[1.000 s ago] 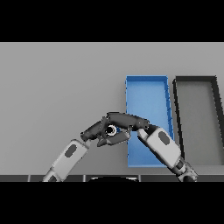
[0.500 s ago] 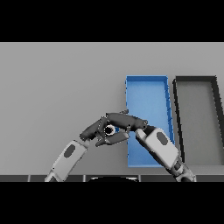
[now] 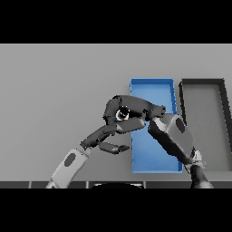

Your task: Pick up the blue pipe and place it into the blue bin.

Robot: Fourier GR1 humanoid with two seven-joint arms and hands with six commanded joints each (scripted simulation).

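Blue pipe (image 3: 121,114) sits clamped in the curled right hand (image 3: 129,111), up off the table, just left of the blue bin (image 3: 171,93). Left hand (image 3: 104,138) hangs loose below. Dropping it in is left.

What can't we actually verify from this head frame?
- Blue pipe: only a bit of blue visible; the right hand is curled over a small round object, full shape hidden by its fingers.
- Blue bin: its right-middle floor and rim are covered by the right arm.
- Left hand: whether it touches the held object is unclear where the hands overlap.
- Dark bin: its near end is hidden behind the right arm.
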